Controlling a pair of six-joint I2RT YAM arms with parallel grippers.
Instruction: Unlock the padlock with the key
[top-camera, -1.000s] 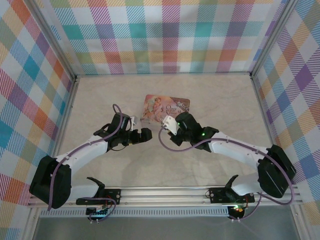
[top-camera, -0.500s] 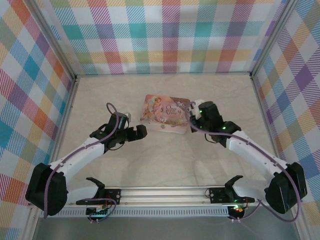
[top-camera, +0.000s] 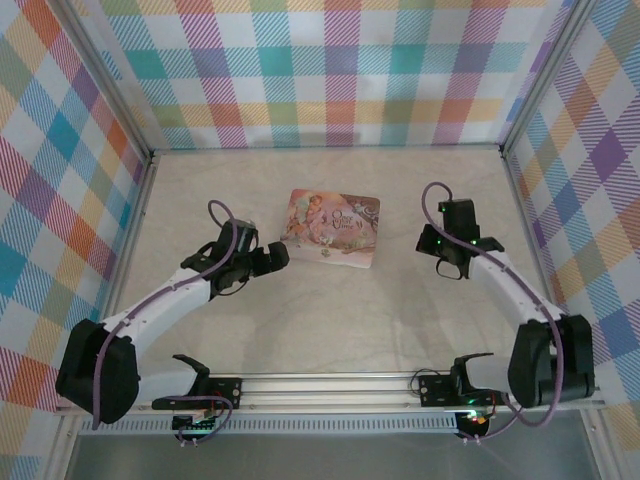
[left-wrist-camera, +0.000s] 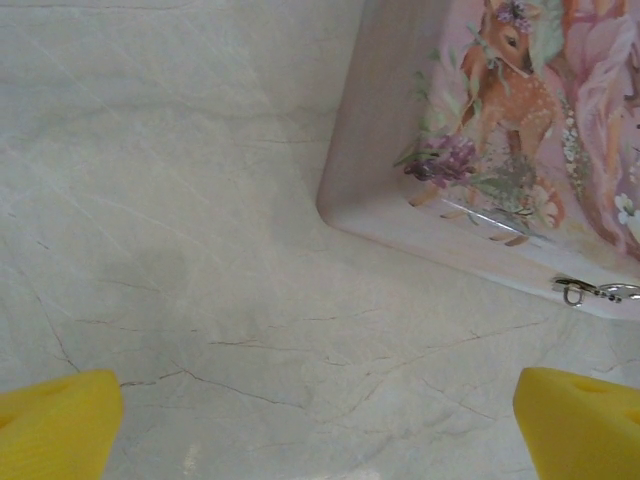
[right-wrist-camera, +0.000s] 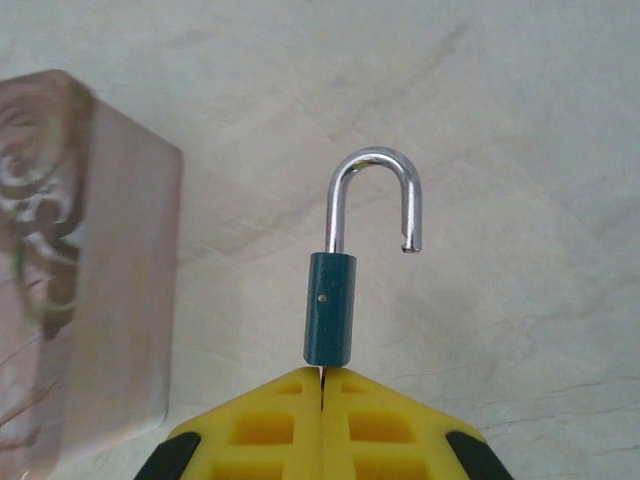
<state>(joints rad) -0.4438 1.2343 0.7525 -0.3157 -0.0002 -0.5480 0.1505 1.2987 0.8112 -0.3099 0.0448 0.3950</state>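
Padlock (right-wrist-camera: 329, 310): pinched by right pincer (right-wrist-camera: 322, 384), long axis straight out, shackle (right-wrist-camera: 375, 155) open. Left pincer (left-wrist-camera: 320, 425): spread wide, empty, beside pink tin (left-wrist-camera: 500, 150).

Overhead view looks down; both close wrist views share the tin (top-camera: 332, 228).

Light was bright, even and diffuse, probably from overhead. Shadows on the pale table (top-camera: 330, 300) were soft and faint. The padlock (right-wrist-camera: 330, 310) shackle carried a small glint. The pink tin (right-wrist-camera: 80, 280) looked blurred in the right wrist view.
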